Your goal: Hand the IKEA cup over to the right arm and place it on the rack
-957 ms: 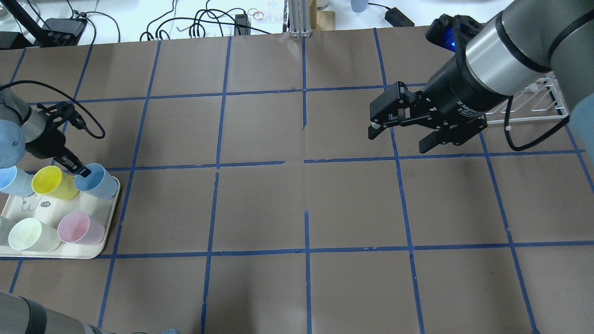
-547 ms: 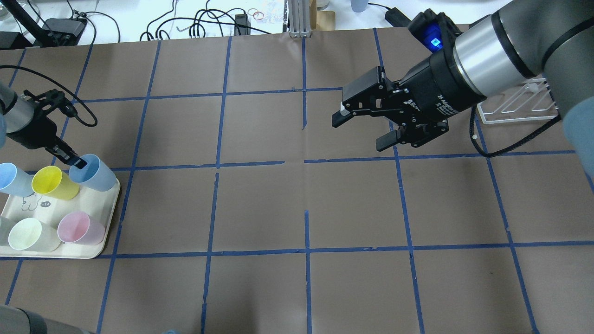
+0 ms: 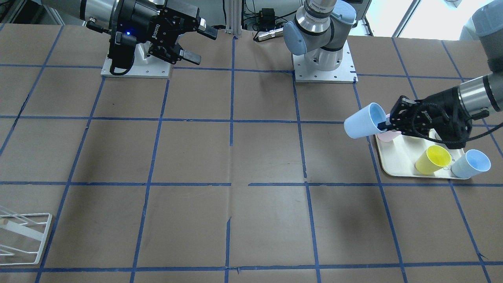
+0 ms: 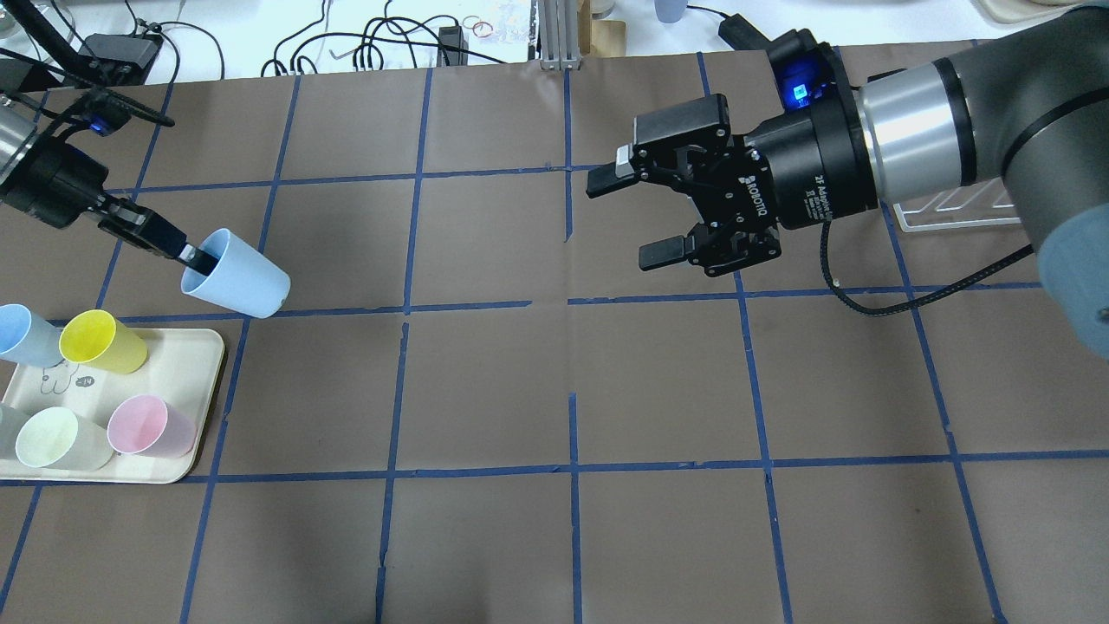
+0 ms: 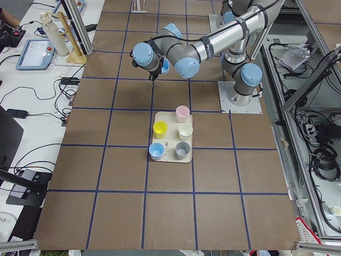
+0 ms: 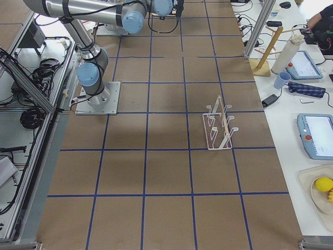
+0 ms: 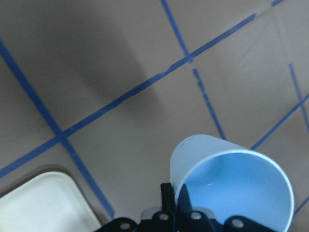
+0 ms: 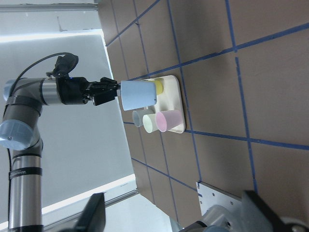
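The IKEA cup [image 4: 241, 279], pale blue, hangs tilted in the air beyond the tray's far right corner. My left gripper [image 4: 192, 256] is shut on its rim, one finger inside the cup. The cup also shows in the front view [image 3: 363, 122], the left wrist view [image 7: 231, 186] and the right wrist view [image 8: 137, 95]. My right gripper [image 4: 625, 217] is open and empty above the table's middle right, its jaws facing the cup. The white wire rack [image 4: 953, 223] stands behind the right arm, mostly hidden; it shows whole in the right side view [image 6: 218, 127].
A cream tray [image 4: 186, 351] at the left holds a second blue cup [image 4: 22, 334], a yellow cup [image 4: 100, 342], a pink cup [image 4: 152, 426] and a pale green cup [image 4: 56, 438]. A grey cup [image 5: 183, 150] shows in the left side view. Cables lie beyond the table's far edge.
My left gripper has lifted the blue cup off the tray and carried it up and to the right. My right gripper has moved left towards the table's middle, still open.
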{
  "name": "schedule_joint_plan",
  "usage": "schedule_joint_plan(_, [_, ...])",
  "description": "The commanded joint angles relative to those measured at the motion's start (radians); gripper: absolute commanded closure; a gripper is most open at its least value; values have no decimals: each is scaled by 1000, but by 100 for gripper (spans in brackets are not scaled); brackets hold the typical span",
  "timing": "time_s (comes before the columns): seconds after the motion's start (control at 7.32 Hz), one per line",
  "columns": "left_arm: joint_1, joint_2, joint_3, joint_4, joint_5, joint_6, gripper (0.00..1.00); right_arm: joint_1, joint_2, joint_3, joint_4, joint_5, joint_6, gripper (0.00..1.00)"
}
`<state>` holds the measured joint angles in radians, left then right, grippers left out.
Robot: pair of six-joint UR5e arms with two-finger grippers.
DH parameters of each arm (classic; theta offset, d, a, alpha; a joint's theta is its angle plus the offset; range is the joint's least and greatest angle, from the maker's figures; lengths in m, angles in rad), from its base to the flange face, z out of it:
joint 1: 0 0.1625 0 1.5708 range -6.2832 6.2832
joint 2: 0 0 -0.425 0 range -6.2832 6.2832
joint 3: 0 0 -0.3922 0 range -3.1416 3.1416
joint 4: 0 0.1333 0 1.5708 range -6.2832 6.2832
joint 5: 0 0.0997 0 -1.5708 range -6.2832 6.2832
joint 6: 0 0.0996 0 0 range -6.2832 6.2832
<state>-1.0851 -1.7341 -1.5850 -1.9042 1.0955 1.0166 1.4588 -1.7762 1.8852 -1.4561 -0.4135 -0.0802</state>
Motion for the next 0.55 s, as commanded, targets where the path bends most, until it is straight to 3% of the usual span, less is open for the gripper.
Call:
schedule_joint_plan(0.0, [-140, 65, -24, -125, -248, -163, 100, -8, 0, 12, 208, 172, -192, 0])
schedule_joint_plan(0.14, [-186, 97, -61, -125, -363, -235, 100, -15, 1, 11, 270, 183, -211, 0])
schedule_joint_plan(0.41, [-220, 152, -160, -151, -616, -244, 100, -116, 1, 12, 272, 191, -287, 0])
